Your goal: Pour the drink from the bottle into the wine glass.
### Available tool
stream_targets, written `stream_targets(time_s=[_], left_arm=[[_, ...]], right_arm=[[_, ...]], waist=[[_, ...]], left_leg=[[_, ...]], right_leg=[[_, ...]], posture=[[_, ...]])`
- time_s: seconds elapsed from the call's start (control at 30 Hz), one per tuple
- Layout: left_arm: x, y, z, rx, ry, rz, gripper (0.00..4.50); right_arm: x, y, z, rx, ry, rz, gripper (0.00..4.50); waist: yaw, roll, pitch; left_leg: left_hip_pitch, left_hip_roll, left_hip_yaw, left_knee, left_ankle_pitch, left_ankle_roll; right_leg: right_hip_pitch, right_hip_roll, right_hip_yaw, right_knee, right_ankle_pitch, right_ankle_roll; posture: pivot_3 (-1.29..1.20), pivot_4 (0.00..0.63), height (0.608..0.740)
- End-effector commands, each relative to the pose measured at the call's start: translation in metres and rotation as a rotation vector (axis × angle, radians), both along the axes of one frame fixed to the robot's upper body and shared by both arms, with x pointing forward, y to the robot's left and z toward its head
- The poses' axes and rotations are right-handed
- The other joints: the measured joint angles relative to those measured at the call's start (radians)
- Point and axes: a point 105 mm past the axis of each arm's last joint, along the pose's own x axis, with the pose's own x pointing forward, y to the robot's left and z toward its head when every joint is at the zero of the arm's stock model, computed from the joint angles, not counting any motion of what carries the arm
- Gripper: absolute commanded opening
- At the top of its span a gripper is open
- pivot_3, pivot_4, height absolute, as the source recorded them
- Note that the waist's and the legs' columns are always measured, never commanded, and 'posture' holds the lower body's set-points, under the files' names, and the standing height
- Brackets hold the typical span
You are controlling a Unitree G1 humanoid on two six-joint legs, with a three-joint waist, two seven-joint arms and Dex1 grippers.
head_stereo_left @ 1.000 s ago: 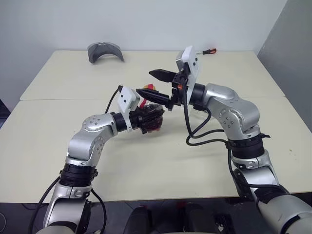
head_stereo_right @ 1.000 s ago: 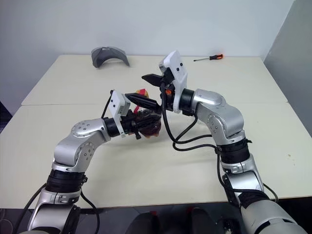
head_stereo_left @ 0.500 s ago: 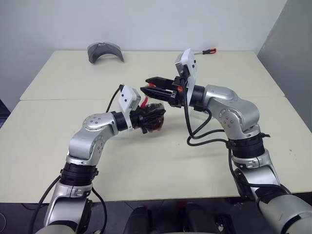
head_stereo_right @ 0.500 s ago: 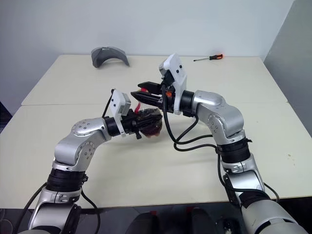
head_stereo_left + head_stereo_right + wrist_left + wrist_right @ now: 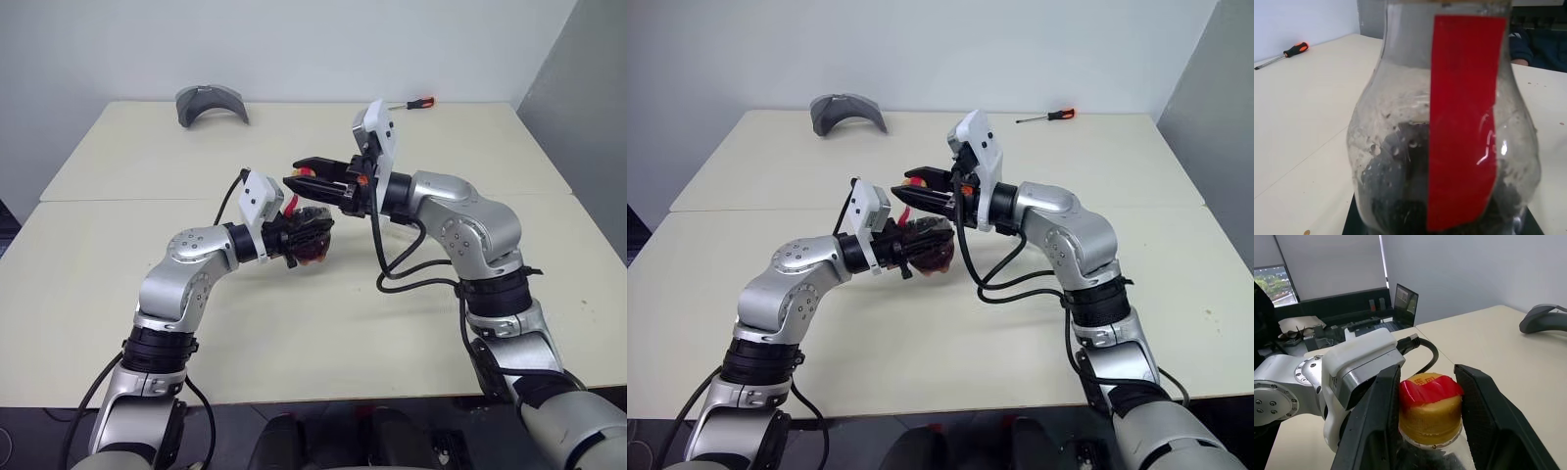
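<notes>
The left claw (image 5: 299,238) is clamped on the round lower body of the bottle (image 5: 1444,147), which it holds above the table (image 5: 127,255). The right claw (image 5: 1429,404) has its two fingers narrow, one on each side of the yellow cap (image 5: 1431,413), so it grips the cap. I judge the task is at an early step: the cap is still on and the dark drink (image 5: 1400,200) is still inside. Opening and pouring remain, and I see the wine glass only partly, behind the right arm
</notes>
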Motion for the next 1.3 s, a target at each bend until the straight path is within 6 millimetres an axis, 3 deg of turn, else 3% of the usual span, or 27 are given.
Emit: stream_targets(time_s=[0.03, 0.1, 0.37, 0.47, 0.67, 0.87, 0.97, 1.13, 1.17, 1.3], left_arm=[[-0.009, -0.008, 0.018, -0.01, -0.08, -0.042, 1.04], [-0.009, -0.008, 0.018, -0.011, -0.08, -0.043, 1.04], [-0.017, -0.009, 0.017, -0.013, -0.069, -0.062, 1.04], [-0.027, -0.01, 0.017, -0.013, -0.055, -0.089, 1.04], [-0.066, -0.02, 0.021, -0.014, -0.03, -0.208, 1.04], [-0.091, -0.029, 0.026, -0.044, -0.015, -0.276, 1.04], [-0.098, -0.031, 0.025, -0.049, -0.006, -0.287, 1.04], [-0.093, -0.027, 0.026, -0.053, -0.008, -0.242, 1.04], [-0.093, -0.026, 0.026, -0.051, -0.009, -0.238, 1.04], [-0.075, -0.02, 0.026, -0.04, -0.038, -0.146, 1.04]], right_arm=[[-0.005, 0.001, 0.017, 0.043, -0.032, 0.028, 1.47], [-0.005, 0.002, 0.018, 0.053, -0.026, 0.03, 1.28], [-0.01, 0.002, 0.015, 0.022, -0.079, 0.061, 1.28], [-0.022, 0.001, 0.007, -0.039, -0.173, 0.159, 1.28], [-0.052, -0.006, -0.01, -0.131, -0.223, 0.455, 1.28], [-0.079, -0.004, -0.003, -0.108, -0.122, 0.69, 1.28], [-0.08, 0.002, 0.004, -0.092, -0.1, 0.709, 1.28], [-0.07, 0.003, 0.007, -0.071, -0.092, 0.64, 1.28], [-0.068, 0.002, 0.006, -0.072, -0.086, 0.632, 2.02], [-0.056, -0.004, 0.006, -0.043, -0.073, 0.483, 3.33]], waist=[[0.0, 0.0, 0.0], [0.0, 0.0, 0.0], [0.0, 0.0, 0.0], [0.0, 0.0, 0.0], [0.0, 0.0, 0.001], [0.0, 0.001, 0.001], [-0.001, 0.001, 0.001], [0.0, 0.001, 0.001], [0.0, 0.001, 0.001], [0.003, 0.001, 0.001]], left_leg=[[0.0, 0.0, 0.0, 0.0, 0.0, 0.0], [0.0, 0.0, 0.0, 0.0, 0.0, 0.0], [0.0, 0.0, 0.0, 0.0, 0.0, 0.0], [0.0, 0.0, 0.0, 0.0, 0.0, 0.0], [0.0, 0.0, 0.0, 0.0, -0.001, 0.002], [0.0, 0.0, -0.001, 0.0, -0.001, 0.002], [0.001, 0.001, -0.001, 0.0, -0.001, 0.002], [0.001, 0.0, -0.001, 0.0, -0.001, 0.002], [0.001, 0.0, -0.001, 0.0, -0.001, 0.002], [0.0, 0.0, -0.001, 0.0, -0.001, 0.002]], right_leg=[[0.0, 0.0, 0.0, 0.0, 0.0, 0.0], [0.0, 0.0, 0.0, 0.0, 0.0, 0.0], [0.0, 0.0, 0.0, 0.0, 0.0, 0.0], [0.0, 0.0, 0.0, 0.0, 0.0, 0.0], [0.0, 0.0, 0.0, 0.0, 0.0, 0.0], [0.001, 0.0, 0.0, 0.0, 0.0, 0.0], [0.001, 0.0, 0.0, 0.0, 0.0, 0.0], [0.001, 0.0, 0.0, 0.0, 0.0, 0.0], [0.001, 0.0, 0.0, 0.0, 0.0, 0.0], [0.001, 0.0, -0.001, 0.0, 0.0, 0.0]], posture=[[0.0, 0.15, 0.74], [0.0, 0.15, 0.74], [0.0, 0.15, 0.74], [0.0, 0.15, 0.74], [0.0, 0.15, 0.74], [0.0, 0.15, 0.74], [0.0, 0.15, 0.74], [0.0, 0.15, 0.74], [0.0, 0.15, 0.74], [0.0, 0.15, 0.74]])
